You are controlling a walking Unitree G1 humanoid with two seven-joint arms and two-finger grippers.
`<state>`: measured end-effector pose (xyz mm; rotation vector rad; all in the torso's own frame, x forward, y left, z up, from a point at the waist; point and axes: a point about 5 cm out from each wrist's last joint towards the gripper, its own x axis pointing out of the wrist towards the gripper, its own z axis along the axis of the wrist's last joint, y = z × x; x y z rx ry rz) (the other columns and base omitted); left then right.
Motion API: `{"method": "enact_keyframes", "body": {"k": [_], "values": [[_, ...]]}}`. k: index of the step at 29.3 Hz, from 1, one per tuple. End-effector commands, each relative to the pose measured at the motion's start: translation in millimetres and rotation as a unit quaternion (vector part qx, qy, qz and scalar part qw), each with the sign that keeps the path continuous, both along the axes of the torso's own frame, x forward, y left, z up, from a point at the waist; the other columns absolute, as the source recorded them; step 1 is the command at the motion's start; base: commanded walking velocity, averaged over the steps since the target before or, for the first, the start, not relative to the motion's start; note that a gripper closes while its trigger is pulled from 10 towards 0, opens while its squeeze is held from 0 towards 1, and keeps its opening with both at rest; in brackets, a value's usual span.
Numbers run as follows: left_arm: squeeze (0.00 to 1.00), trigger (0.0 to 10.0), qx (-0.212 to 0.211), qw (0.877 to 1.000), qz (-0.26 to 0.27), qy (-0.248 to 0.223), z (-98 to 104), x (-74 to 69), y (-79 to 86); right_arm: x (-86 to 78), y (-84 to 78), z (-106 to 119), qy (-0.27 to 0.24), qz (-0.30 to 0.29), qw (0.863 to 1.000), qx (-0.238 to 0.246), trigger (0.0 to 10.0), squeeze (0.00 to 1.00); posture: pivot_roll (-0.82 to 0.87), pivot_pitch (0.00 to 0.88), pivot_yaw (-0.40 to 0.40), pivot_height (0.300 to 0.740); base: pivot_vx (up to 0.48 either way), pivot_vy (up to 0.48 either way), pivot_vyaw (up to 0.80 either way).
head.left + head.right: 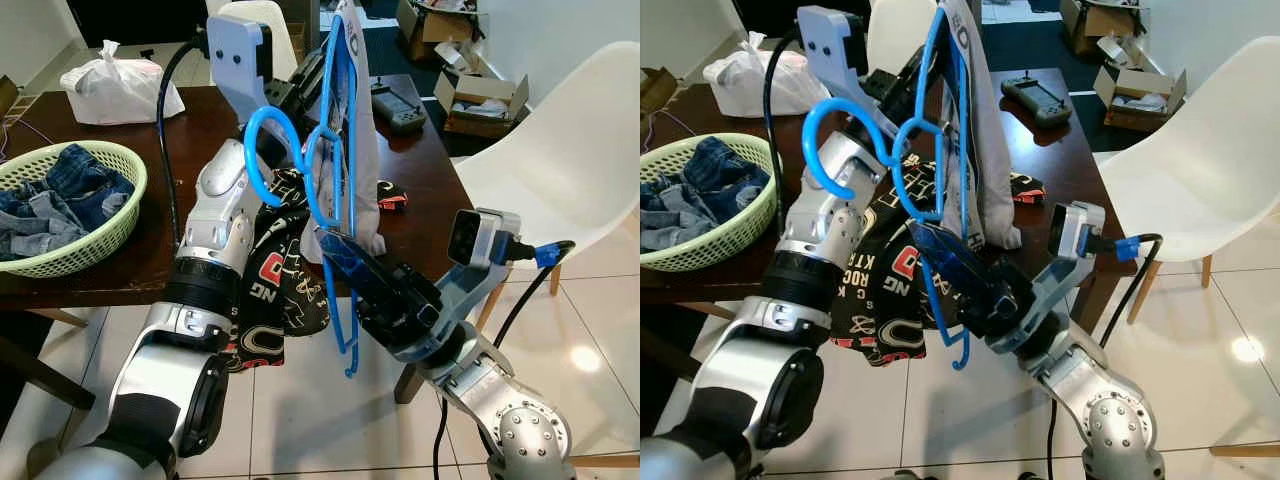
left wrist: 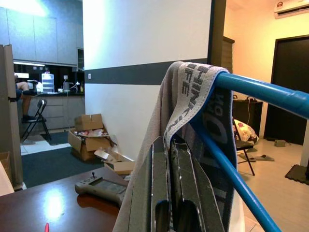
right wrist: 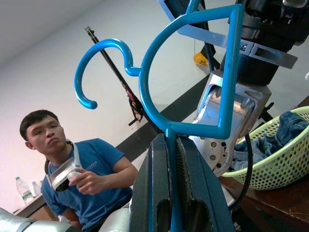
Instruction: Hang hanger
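The blue hanger is in the air above the worktop edge, held by both arms. The right gripper is clenched on its lower bar; in the right wrist view the thin blue bar runs between the closed fingers. The left gripper grasps the grey cloth that lies over the top of the hanger; its fingers are pressed together on the fabric.

Risks, as I judge them: the bar is thin and smooth, so the hanger may turn or slip in the right gripper. The grey cloth only lies over the bar and may slide off if the hanger tilts. A black garment hangs over the table edge and could catch on the hook.

Writing: the grey cloth's band carries dark letters, partly "HIN" and "FE". The black garment shows white and red letters, "ROC" and "NG"; the rest is folded away.
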<state>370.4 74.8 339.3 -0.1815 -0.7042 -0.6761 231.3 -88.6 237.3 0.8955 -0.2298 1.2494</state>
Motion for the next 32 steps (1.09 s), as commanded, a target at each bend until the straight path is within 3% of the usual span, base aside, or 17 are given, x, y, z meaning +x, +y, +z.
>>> {"method": "enact_keyframes", "body": {"k": [1,3,10,17,19,21,23,32], "values": [[0.00,0.0,0.001,1.000,0.008,-0.022,10,-3.4,4.7,-1.8,2.5,2,-0.008,-0.002,1.000,-0.003,0.0,0.00,0.03,0.148,0.069,0.740,0.000,0.000,0.00],[0.00,0.0,-0.003,0.999,-0.004,-0.037,14,-14.4,1.0,8.7,4.2,-1,0.011,-0.033,0.999,-0.015,0.0,0.00,0.04,0.145,0.068,0.740,0.000,0.000,0.00],[0.00,0.0,0.000,0.999,-0.027,-0.034,4,-27.2,-7.7,16.6,8.4,-3,0.024,-0.051,0.998,-0.026,0.0,0.00,0.04,0.145,0.068,0.740,0.000,0.000,0.00],[0.00,0.0,0.016,0.998,-0.063,0.024,-41,-50.3,-23.2,22.6,13.7,-2,0.035,-0.066,0.997,-0.029,0.0,0.00,0.04,0.148,0.067,0.740,0.000,0.000,0.00],[0.00,0.0,0.030,0.996,-0.059,0.054,-62,-58.7,-20.9,24.9,10.2,1,0.036,-0.070,0.997,-0.013,0.0,0.00,0.05,0.151,0.066,0.740,0.000,0.000,0.00],[0.00,0.0,0.030,0.996,-0.059,0.054,-62,-58.7,-20.9,24.9,10.2,1,0.036,-0.070,0.997,-0.013,0.0,0.00,0.05,0.151,0.066,0.740,0.000,0.000,0.00],[0.00,0.0,0.043,0.995,-0.052,0.078,-79,-65.3,-16.0,26.3,6.9,3,0.037,-0.071,0.997,0.004,0.0,0.00,0.05,0.150,0.065,0.740,0.000,0.000,0.00],[0.00,0.0,0.053,0.993,-0.031,0.103,-93,-71.9,-5.3,28.3,4.6,5,0.040,-0.068,0.997,0.023,0.0,0.00,0.06,0.149,0.056,0.740,0.000,0.000,0.00]]}}
